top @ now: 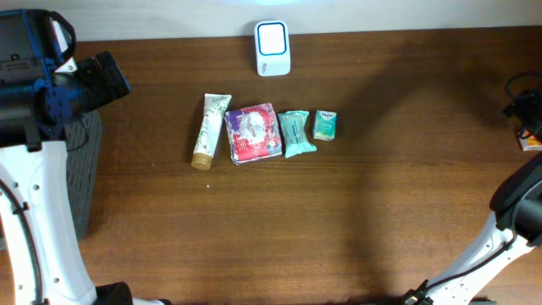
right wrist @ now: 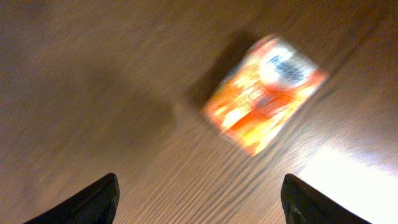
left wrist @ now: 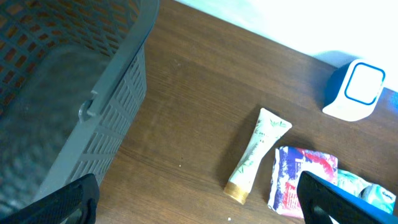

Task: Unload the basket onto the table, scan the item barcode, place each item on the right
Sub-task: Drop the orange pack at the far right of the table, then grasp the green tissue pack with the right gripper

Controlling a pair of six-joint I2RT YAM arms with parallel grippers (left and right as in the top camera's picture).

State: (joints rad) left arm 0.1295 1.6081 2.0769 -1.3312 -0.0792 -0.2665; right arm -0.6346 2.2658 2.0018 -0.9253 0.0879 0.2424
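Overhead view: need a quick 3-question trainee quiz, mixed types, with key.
1. True or false: the cream tube lies at the left end of the row of four items.
2. The scanner sits: A) beyond the row, near the far edge of the table; B) inside the basket; C) between tube and pouch.
3. Which item lies between the red pouch and the small green box?
Key: 1 true; 2 A; 3 the teal packet.

Dark brown wood-grain table (top: 339,220), grey slatted plastic basket (left wrist: 118,118) standing at its left edge
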